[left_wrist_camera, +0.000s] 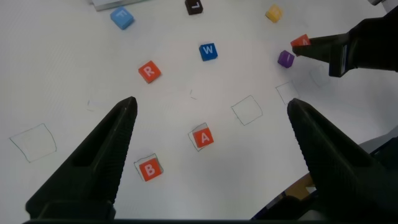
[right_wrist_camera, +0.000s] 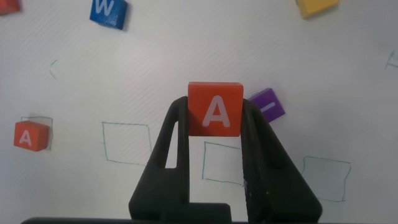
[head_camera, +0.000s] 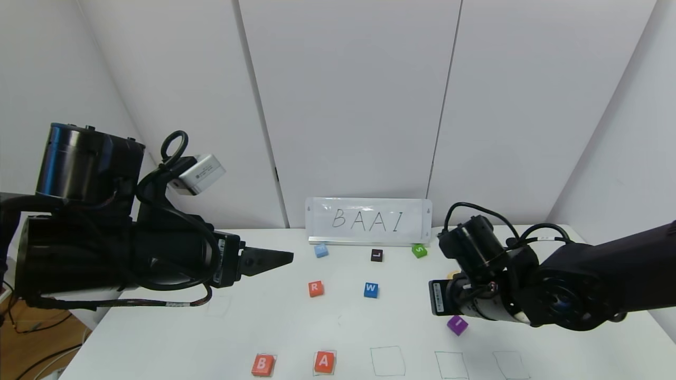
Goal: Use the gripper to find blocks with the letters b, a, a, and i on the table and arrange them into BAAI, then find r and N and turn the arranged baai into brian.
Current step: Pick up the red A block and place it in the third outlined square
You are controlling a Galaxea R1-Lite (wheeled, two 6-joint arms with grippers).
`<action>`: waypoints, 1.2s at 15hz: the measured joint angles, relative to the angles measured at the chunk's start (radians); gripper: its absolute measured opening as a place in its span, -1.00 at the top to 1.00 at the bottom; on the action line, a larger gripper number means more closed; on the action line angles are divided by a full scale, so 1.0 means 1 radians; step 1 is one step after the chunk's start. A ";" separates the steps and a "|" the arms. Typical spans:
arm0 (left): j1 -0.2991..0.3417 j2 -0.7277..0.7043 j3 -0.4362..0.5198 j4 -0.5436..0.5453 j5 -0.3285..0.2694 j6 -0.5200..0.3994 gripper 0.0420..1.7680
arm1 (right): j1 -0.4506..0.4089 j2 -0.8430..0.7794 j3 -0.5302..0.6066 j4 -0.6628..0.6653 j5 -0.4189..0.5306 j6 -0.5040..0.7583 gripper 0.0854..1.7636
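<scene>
My right gripper (right_wrist_camera: 215, 118) is shut on an orange-red A block (right_wrist_camera: 215, 109) and holds it above the table (head_camera: 158, 338), over the drawn squares (right_wrist_camera: 222, 163). The purple I block (right_wrist_camera: 268, 104) lies on the table just beyond it, and shows in the head view (head_camera: 457, 324). An orange-red B block (head_camera: 263, 364) and another A block (head_camera: 324, 362) sit in the two leftmost front squares. The orange-red R block (head_camera: 316, 288) lies mid-table. My left gripper (left_wrist_camera: 211, 104) is open and empty, held high above the B (left_wrist_camera: 149, 169) and A (left_wrist_camera: 203, 137). In the head view my right arm's wrist (head_camera: 475, 285) hides its fingers.
A blue W block (head_camera: 371, 290), a dark L block (head_camera: 376, 255), a green S block (head_camera: 419, 250), a light blue block (head_camera: 321, 250) and a yellow block (right_wrist_camera: 317, 6) lie farther back. A BAAI sign (head_camera: 369, 220) stands against the wall. Three front squares (head_camera: 388, 361) hold nothing.
</scene>
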 joint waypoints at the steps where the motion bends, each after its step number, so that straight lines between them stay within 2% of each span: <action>1: 0.000 0.000 0.000 0.000 0.000 0.000 -0.94 | 0.029 0.012 -0.019 0.029 0.000 0.021 0.45; 4: 0.000 0.003 0.000 -0.002 0.000 0.000 -0.94 | 0.109 0.059 -0.091 0.103 0.002 0.103 0.46; 7: 0.001 0.012 -0.001 -0.004 0.000 0.000 -0.94 | 0.157 0.103 -0.117 0.109 0.008 0.128 0.46; 18: 0.018 0.074 -0.008 -0.009 0.002 0.007 -0.94 | 0.231 0.250 -0.165 0.107 0.023 0.210 0.46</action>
